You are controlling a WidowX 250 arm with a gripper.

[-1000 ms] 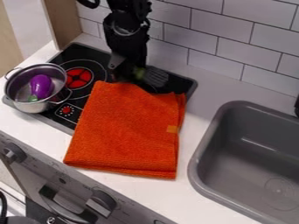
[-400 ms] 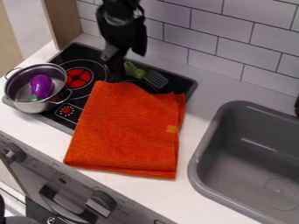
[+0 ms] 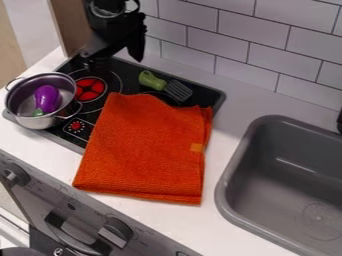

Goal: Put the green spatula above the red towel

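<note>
Task status: placement looks complete, judged from layout. The green spatula (image 3: 153,80) lies flat on the black cooktop (image 3: 209,94), near its back edge and toward its back right corner. Green handle points toward the back left corner, grey slotted blade toward the back right.

Red towel (image 3: 145,148) (orange-red, folded) covers the cooktop's front right part and runs to the counter's (image 3: 237,102) front edge. Spatula sits just beyond the towel's far edge, blade close to it; contact between the two cannot be told.

Reading of "above": taken as beyond the towel, toward the back wall (image 3: 250,54), the goal appears met. If "above" means on top of the cloth, it is not met, and one lift and transfer would be left. First reading seems the likelier.

Gripper (image 3: 115,56): over the cooktop's back left corner, well apart from the spatula. Fingers spread, nothing between them; released.

Also on cooktop: metal pot (image 3: 30,121) at the left edge, purple eggplant (image 3: 47,98) inside. Neither needs handling.

Left to do, under the first reading: at most, clear the arm from the work area
</note>
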